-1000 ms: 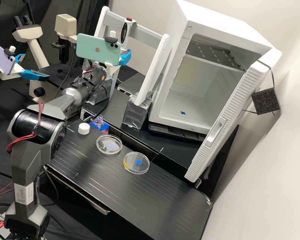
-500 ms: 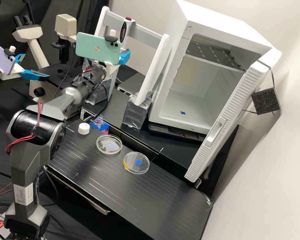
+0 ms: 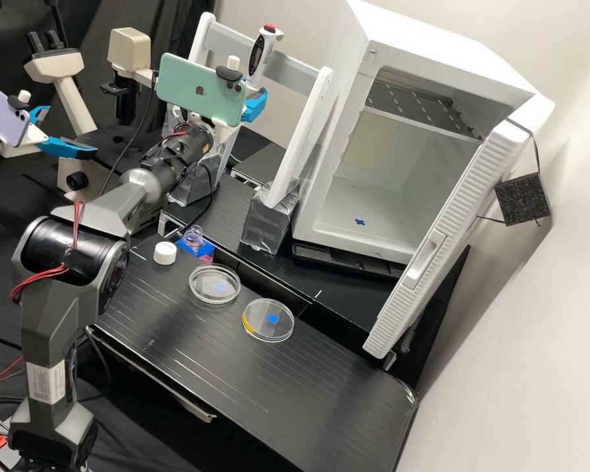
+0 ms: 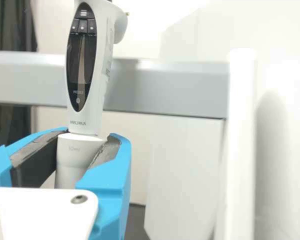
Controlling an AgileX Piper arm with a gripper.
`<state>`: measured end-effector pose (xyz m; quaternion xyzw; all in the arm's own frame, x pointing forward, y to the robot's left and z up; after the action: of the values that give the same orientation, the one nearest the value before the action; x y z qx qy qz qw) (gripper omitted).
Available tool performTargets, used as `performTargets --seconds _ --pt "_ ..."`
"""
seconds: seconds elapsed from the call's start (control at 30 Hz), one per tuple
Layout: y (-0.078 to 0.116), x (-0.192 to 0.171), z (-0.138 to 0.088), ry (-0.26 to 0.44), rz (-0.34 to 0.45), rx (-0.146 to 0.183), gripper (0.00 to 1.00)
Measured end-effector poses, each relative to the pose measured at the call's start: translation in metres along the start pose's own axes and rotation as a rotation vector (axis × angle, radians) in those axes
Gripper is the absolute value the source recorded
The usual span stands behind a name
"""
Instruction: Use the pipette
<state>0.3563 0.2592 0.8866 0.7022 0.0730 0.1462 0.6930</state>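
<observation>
My gripper (image 3: 254, 106) is beside the grey-and-white stand in the high view, its blue fingers partly behind the green phone. Above it rises the upper body of the white pipette (image 3: 267, 47), with a red-topped button and a dark oval panel. In the wrist view, the gripper (image 4: 85, 145) is shut on the pipette (image 4: 104, 60) just below its panel, on the narrower white barrel. The pipette stands nearly upright in front of the stand's grey bar (image 4: 165, 87); its lower end is hidden.
Two clear round dishes (image 3: 214, 284) (image 3: 269, 320) lie on the black bench (image 3: 308, 400). A white cap (image 3: 164, 253) and a small clear bottle (image 3: 193, 238) on a blue piece are behind them. An open white cabinet (image 3: 383, 239) stands at the right, a second arm's gripper (image 3: 65, 145) at the left.
Over the last half second the pipette has moved up and to the right together with my gripper, shifting relative to the stand's bar. Dishes, cap and bottle have stayed put.
</observation>
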Motion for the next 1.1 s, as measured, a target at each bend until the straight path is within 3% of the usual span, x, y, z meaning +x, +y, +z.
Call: performTargets --seconds 0.27,0.57,1.1 --pt "0.009 -0.026 0.006 0.003 0.081 -0.010 0.00" --pt "0.008 -0.057 0.014 -0.019 0.064 -0.021 0.00" --pt "-0.014 -0.091 0.018 -0.006 0.014 -0.022 0.00"
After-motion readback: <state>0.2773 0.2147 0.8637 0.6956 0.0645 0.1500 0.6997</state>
